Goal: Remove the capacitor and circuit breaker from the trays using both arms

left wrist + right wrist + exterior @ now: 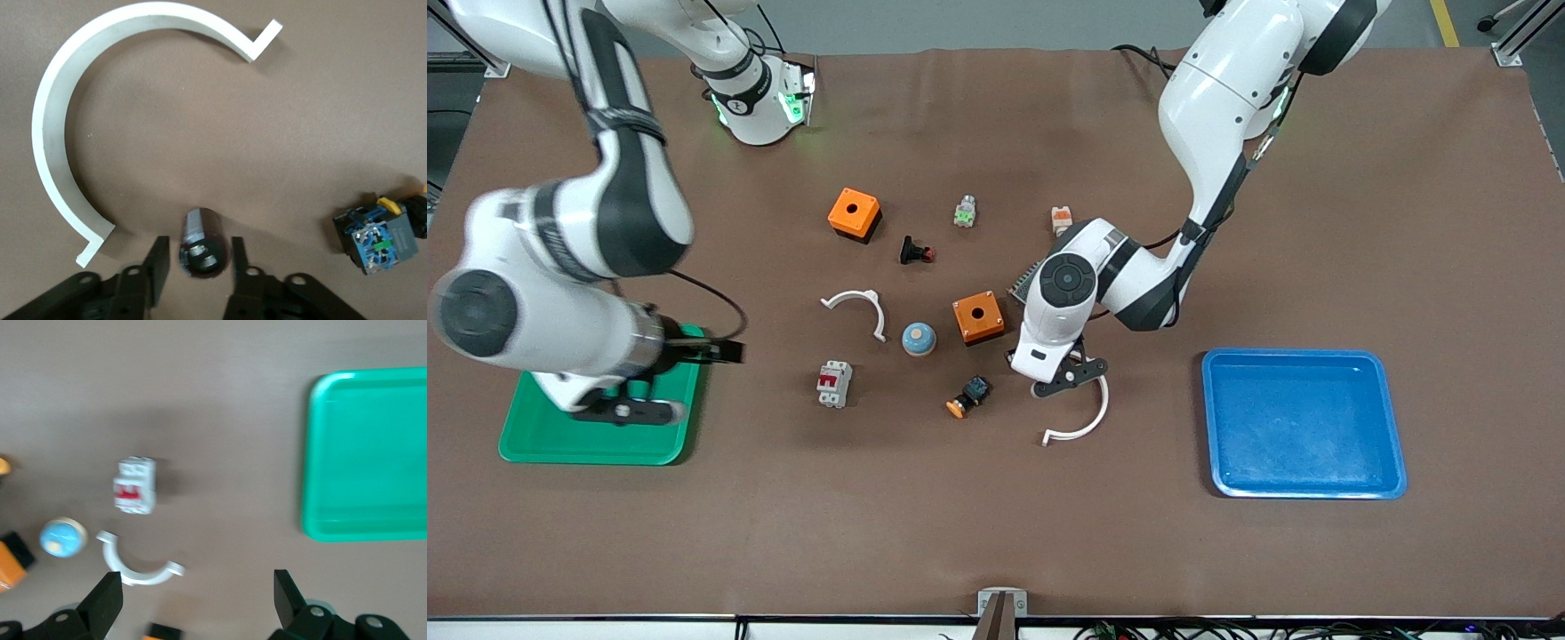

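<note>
The left gripper (1069, 378) is low over the middle of the brown table (996, 533), and its two black fingers (159, 260) stand apart, one on each side of the capacitor (200, 233), a small black stubby cylinder that lies on its side on the table with its marked end toward the wrist camera. In the left wrist view a narrow gap shows between each finger and the cylinder, so nothing is clamped. A white curved plastic bracket (1089, 418) lies on the table just beside the capacitor, with one of its ends near it. In the front view, a black and blue push button with an orange cap (969, 396) lies at about 9 o'clock from this gripper, near but apart, and an empty blue rectangular plastic tray (1303, 487) lies at about 3 o'clock from it, well apart. The right gripper (627, 407) is over the green rectangular plastic tray (543, 440) at the right arm's end of the table, its fingers (107, 600) spread wide and holding nothing. The breaker (834, 383), a small white-grey block with a red lever on its face, lies on the table at about 3 o'clock from the green tray, apart from it. A second white curved bracket (863, 307) lies at about 1 o'clock from the breaker, and a small blue-grey dome (919, 339) at about 2 o'clock.
</note>
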`<move>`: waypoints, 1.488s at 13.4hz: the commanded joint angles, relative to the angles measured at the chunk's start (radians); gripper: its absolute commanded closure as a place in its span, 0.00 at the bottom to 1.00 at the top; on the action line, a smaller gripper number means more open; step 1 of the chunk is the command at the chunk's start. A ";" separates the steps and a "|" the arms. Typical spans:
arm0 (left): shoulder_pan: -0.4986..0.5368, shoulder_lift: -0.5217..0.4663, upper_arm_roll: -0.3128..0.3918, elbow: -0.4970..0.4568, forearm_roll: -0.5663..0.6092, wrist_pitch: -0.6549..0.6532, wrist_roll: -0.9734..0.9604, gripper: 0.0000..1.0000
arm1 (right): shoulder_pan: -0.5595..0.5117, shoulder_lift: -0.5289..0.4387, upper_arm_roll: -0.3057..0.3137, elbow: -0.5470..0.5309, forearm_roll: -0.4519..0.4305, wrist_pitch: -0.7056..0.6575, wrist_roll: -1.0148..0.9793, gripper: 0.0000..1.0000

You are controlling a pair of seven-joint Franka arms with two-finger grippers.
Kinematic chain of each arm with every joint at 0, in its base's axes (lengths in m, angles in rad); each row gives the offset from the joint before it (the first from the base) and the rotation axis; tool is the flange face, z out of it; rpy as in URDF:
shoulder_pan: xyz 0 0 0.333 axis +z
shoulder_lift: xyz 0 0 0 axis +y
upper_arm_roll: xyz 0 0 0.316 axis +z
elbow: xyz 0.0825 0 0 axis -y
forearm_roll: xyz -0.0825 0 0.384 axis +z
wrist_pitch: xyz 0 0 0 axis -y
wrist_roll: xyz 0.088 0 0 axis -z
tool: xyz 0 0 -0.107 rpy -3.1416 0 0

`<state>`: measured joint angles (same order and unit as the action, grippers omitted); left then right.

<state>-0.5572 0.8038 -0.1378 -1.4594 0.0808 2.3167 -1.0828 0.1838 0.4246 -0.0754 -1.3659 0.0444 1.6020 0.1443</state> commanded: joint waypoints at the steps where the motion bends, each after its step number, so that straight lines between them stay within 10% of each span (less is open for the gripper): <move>1: -0.003 -0.015 0.014 0.020 0.010 -0.006 -0.006 0.00 | -0.081 -0.070 0.017 -0.009 -0.035 -0.086 -0.102 0.00; 14: 0.354 -0.500 0.101 0.019 0.016 -0.542 0.719 0.00 | -0.196 -0.205 0.017 0.011 -0.037 -0.158 -0.155 0.00; 20: 0.525 -0.690 0.093 -0.005 0.008 -0.749 0.970 0.00 | -0.201 -0.388 0.019 -0.185 -0.035 -0.088 -0.166 0.00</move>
<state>-0.0821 0.1881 -0.0312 -1.4119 0.0880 1.5908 -0.1929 0.0009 0.1298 -0.0738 -1.4311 0.0198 1.4645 -0.0106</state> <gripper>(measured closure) 0.000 0.000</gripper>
